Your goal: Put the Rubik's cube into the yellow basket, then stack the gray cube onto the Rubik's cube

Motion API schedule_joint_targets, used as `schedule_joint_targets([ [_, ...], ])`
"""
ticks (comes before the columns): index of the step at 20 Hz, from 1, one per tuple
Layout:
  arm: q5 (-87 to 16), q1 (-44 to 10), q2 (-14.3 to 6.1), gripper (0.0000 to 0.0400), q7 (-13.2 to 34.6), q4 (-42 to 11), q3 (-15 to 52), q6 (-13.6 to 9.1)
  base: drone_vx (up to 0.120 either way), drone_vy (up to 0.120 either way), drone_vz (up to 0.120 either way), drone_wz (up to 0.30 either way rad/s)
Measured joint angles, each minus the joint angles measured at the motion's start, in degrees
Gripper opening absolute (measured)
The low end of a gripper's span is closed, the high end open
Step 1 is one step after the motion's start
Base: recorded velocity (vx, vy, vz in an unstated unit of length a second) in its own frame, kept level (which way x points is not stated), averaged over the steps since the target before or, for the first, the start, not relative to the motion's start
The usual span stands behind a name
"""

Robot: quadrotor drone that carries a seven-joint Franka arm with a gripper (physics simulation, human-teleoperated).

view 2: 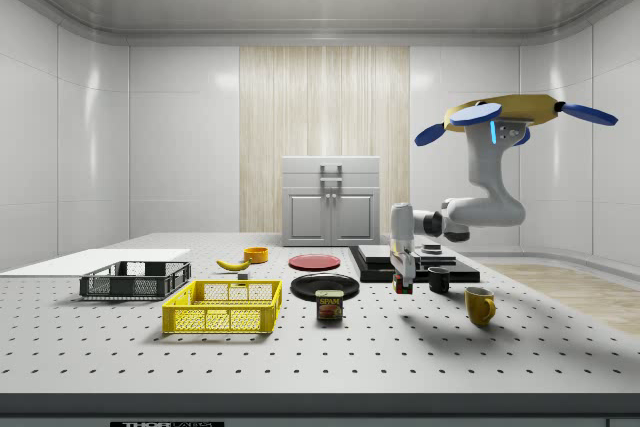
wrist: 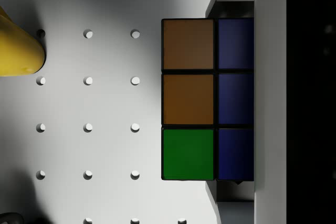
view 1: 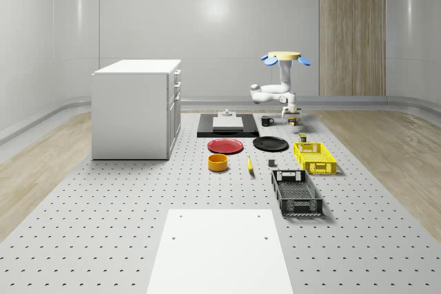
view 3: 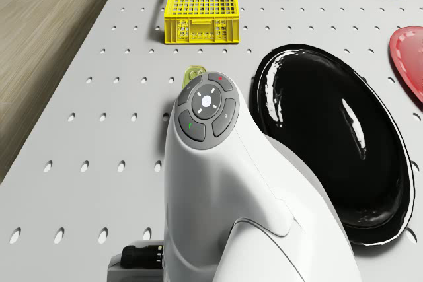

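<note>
The perforated table point(view 1: 103, 197) carries a yellow basket point(view 1: 315, 157), black crate point(view 1: 296, 193) and plates point(view 1: 270, 144).

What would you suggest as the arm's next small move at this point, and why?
Probably carry the Rubik's cube toward the yellow basket, rising a little on the way. In the wrist view the cube sits close against the gripper, apparently gripped, and in the side view the gripper hangs low over the table beside the black mug, while the drone hovers above.
</note>
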Motion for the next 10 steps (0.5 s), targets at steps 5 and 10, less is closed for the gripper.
schedule_joint_targets([
  [5,0.86,-0.21,-0.8,0.0325,0.21,-0.02,0.67,0.59,0.12,0.0,0.12,0.0],
  [10,1.37,-0.38,-1.61,0.0325,0.36,0.0,0.96,1.29,0.12,0.008,0.04,0.0],
])
